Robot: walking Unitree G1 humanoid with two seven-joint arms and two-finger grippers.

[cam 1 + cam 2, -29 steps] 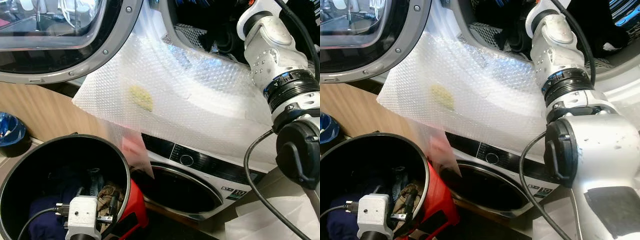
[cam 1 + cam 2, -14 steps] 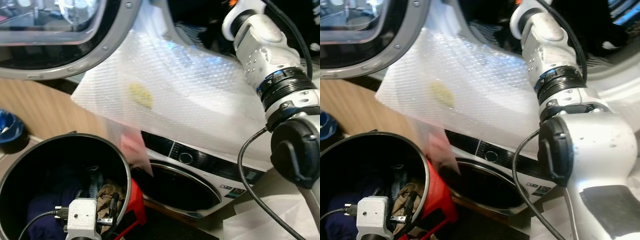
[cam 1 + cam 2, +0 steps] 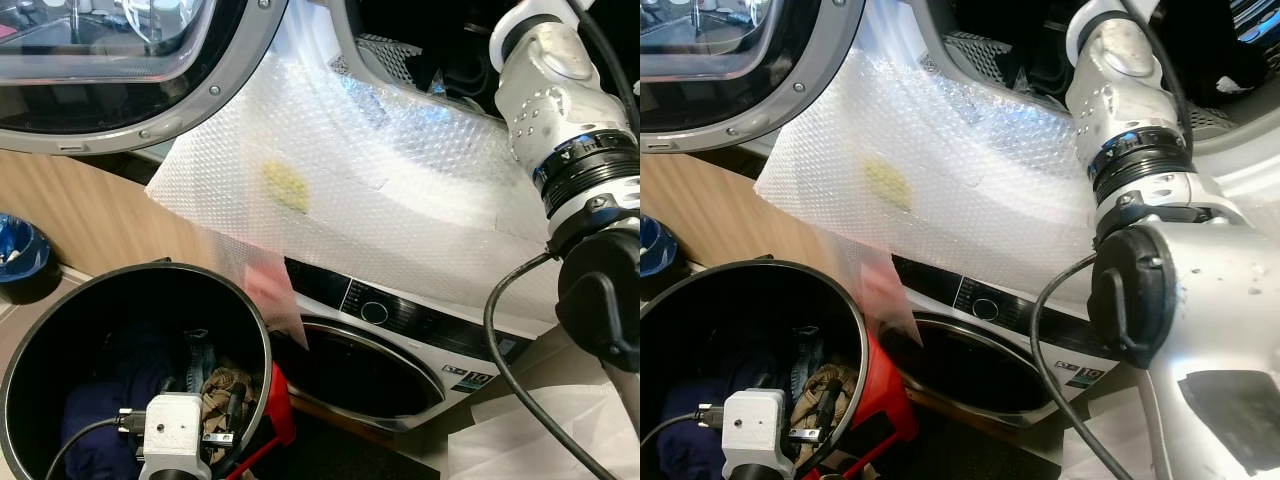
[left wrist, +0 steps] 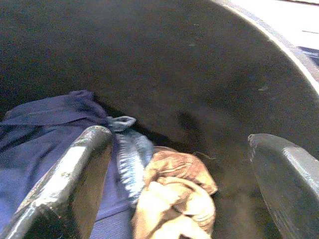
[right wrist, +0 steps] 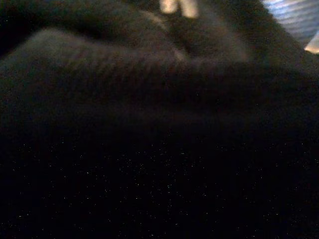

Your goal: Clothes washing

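A black bin stands at my lower left with clothes in it: a navy garment, a tan cloth and a pale blue scrap. My left gripper hangs open inside the bin just above the tan cloth, its black fingers on either side of it. My right arm reaches up into the open upper drum, where its gripper is hidden. The right wrist view is very dark, with dark fabric close up.
Bubble wrap is draped over the front below the upper drum. The round glass door is swung open at upper left. A lower washer with a dark door stands beside the bin. A small dark waste bin with a blue bag in it stands on the floor at left.
The head view has wobbled slightly. My right arm stays reaching into the upper drum and my left gripper stays inside the bin; the clothes lie as before.
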